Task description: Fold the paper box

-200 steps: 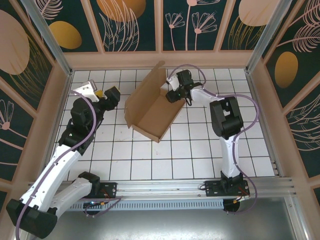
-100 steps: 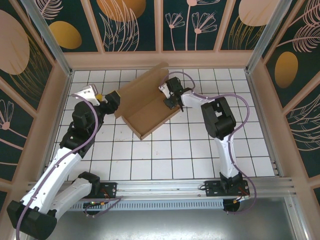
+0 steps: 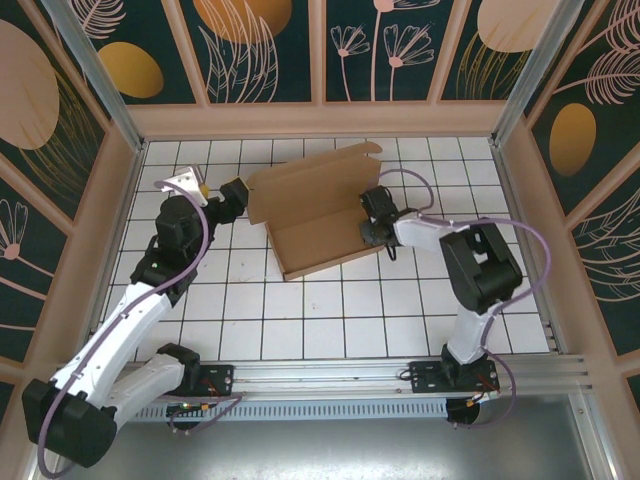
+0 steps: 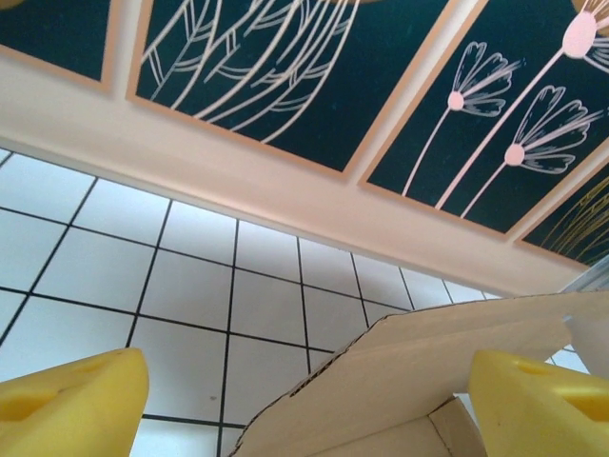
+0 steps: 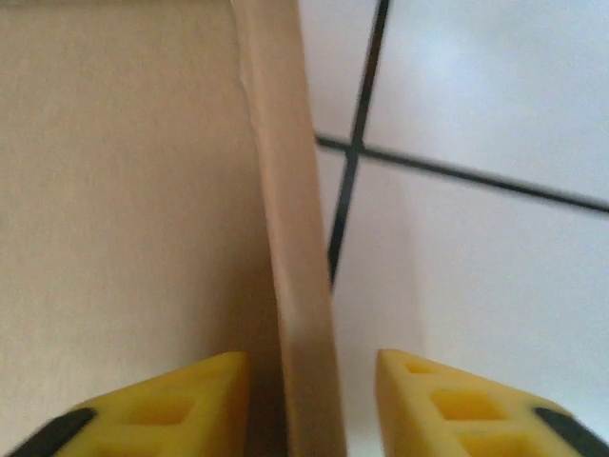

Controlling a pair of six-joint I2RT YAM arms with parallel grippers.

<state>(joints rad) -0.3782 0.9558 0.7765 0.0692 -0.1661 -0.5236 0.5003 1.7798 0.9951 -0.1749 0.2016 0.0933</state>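
The paper box (image 3: 315, 225) is plain brown cardboard, lying as a shallow open tray at mid-table with its long lid flap standing along the far side. My left gripper (image 3: 238, 192) hovers at the box's left far corner, open. In the left wrist view its yellow fingers (image 4: 76, 400) stand wide apart, and the flap's edge (image 4: 447, 352) rises between them, touching neither. My right gripper (image 3: 372, 228) sits at the box's right wall. In the right wrist view that upright wall (image 5: 290, 248) runs between the right gripper (image 5: 309, 400), which is open, with a gap to the right finger.
The table is white tile with a black grid (image 3: 330, 310). Decorated wall panels (image 3: 320, 118) close in the back and both sides. An aluminium rail (image 3: 400, 375) carrying the arm bases runs along the near edge.
The box has swung from a steep diagonal to lie nearly square with the table, lid flap upright at the back. My right gripper came nearer and rightward with it; the box's corner closed in on the left gripper.
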